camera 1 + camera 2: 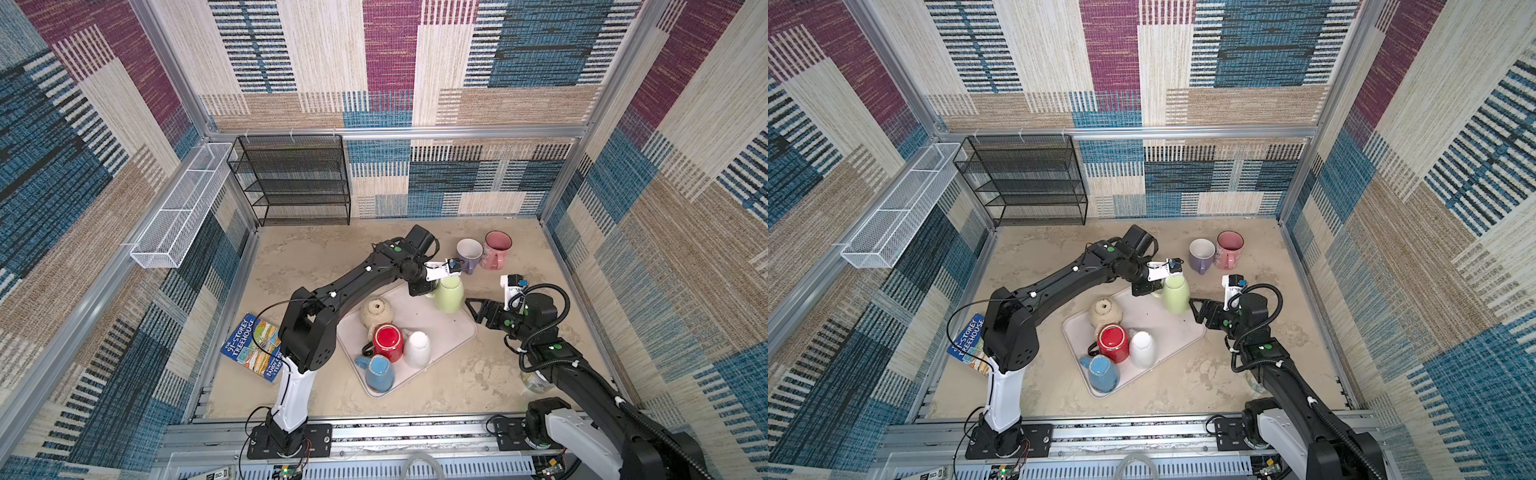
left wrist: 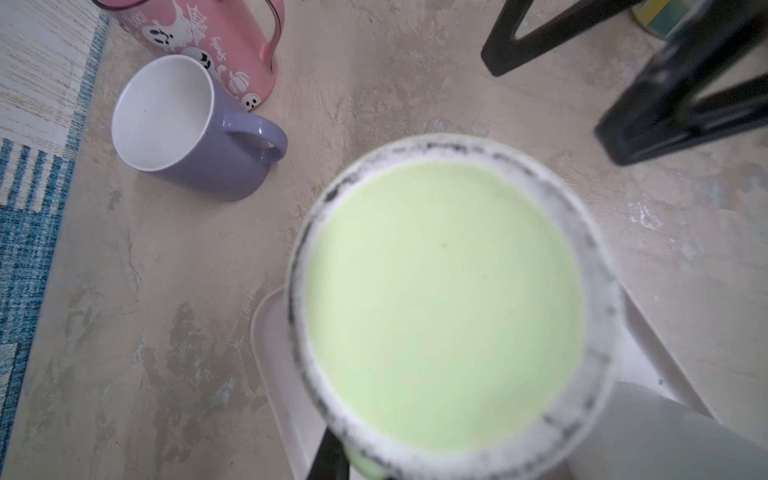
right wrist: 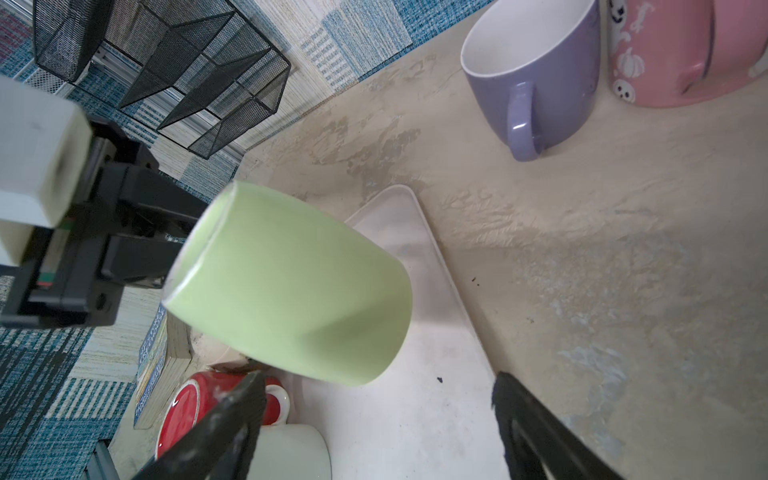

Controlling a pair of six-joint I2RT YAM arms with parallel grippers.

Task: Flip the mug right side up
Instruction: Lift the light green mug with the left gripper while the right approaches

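Note:
A light green mug (image 1: 449, 295) (image 1: 1176, 296) hangs bottom-up and slightly tilted over the far corner of the white tray (image 1: 453, 332) (image 1: 1183, 332). My left gripper (image 1: 432, 292) (image 1: 1153, 291) is shut on the mug's handle side. In the left wrist view the mug's unglazed base ring (image 2: 444, 299) fills the frame and one dark finger (image 2: 328, 457) shows under it. My right gripper (image 1: 473, 311) (image 1: 1196, 311) (image 3: 378, 386) stands open just right of the mug (image 3: 291, 286), touching nothing.
On the tray, beige (image 1: 376, 311), red (image 1: 388, 340), white (image 1: 417, 349) and blue (image 1: 379, 372) mugs sit bottom-up. Purple (image 1: 469, 253) and pink (image 1: 496, 249) mugs stand upright behind. A book (image 1: 253, 347) lies left, with a black mesh rack (image 1: 295, 183) at the back.

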